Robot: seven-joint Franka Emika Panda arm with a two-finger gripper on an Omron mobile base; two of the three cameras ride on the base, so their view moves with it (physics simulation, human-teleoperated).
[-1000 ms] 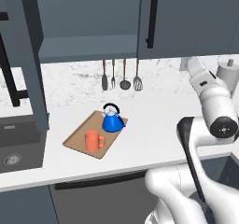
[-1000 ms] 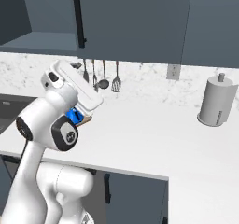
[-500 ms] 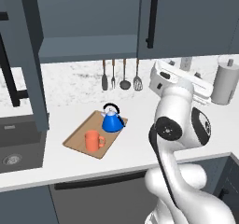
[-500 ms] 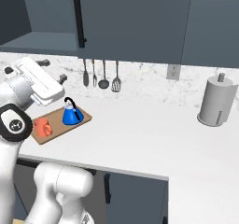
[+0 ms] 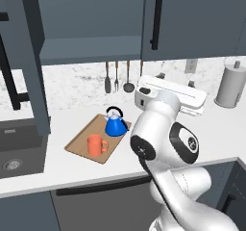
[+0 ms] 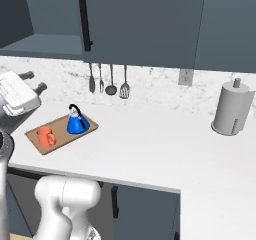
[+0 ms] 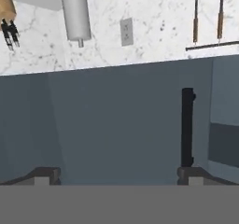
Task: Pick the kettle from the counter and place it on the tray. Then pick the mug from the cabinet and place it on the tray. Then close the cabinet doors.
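**Kettle and mug on the tray, one cabinet door open**

We found the kettle [image 5: 116, 125] upright on the tray [image 5: 79, 139], at its end nearest the wall, spout toward the hanging utensils [image 5: 117, 77]. The mug [image 5: 96, 145] stood upright just beside it on the tray's front half, handle pointing right. The tray's long axis ran diagonally across the counter [image 6: 150, 139]. Above the tray, the cabinet [image 5: 72, 49] showed its shelf; its left door [image 5: 26, 57] stood open, the right door [image 5: 192, 18] closed. The gripper [image 7: 119, 174] faced that closed door, fingertips [image 7: 44, 175] spread wide apart, holding nothing.
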